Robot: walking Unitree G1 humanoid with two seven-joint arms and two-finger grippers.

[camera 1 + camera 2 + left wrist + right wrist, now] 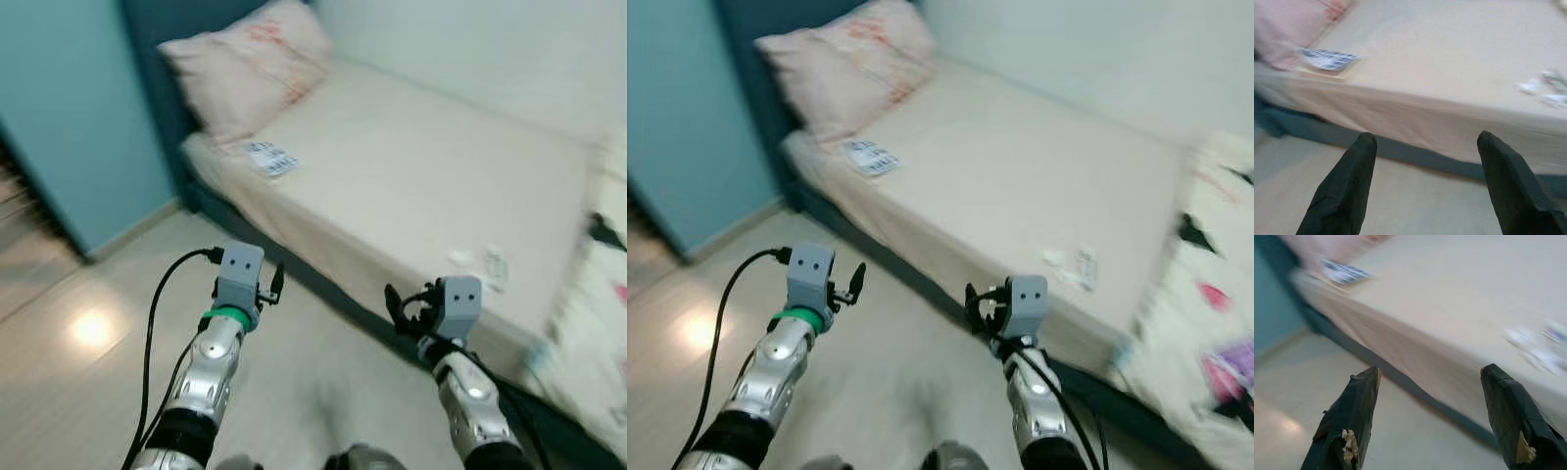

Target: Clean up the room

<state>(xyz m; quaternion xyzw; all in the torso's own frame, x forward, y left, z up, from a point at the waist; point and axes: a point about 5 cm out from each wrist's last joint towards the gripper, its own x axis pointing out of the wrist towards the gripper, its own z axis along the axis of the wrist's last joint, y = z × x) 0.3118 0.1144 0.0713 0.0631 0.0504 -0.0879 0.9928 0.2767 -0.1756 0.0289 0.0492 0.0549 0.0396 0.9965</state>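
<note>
— So where are the arms?

— Both are raised in front of the body, forearms angled up and forward over the floor [88, 392]. The left gripper [1425, 161] has its black fingers spread wide, holding nothing; the right gripper [1430, 401] is likewise wide and empty (its fingertips [1347, 445] look frayed).

— And the clutter?

— On the bed [421, 157]: a small printed packet [270, 159] lies just beside the pink pillow [250, 69] near the mattress edge, and a few small white scraps [485, 264] sit near the edge ahead of the right gripper. A patterned blanket [1205, 323] is heaped at the right.

— Room to move?

— Open floor runs between the bed's dark base [323, 284] and the teal wall [69, 117] on the left.
</note>
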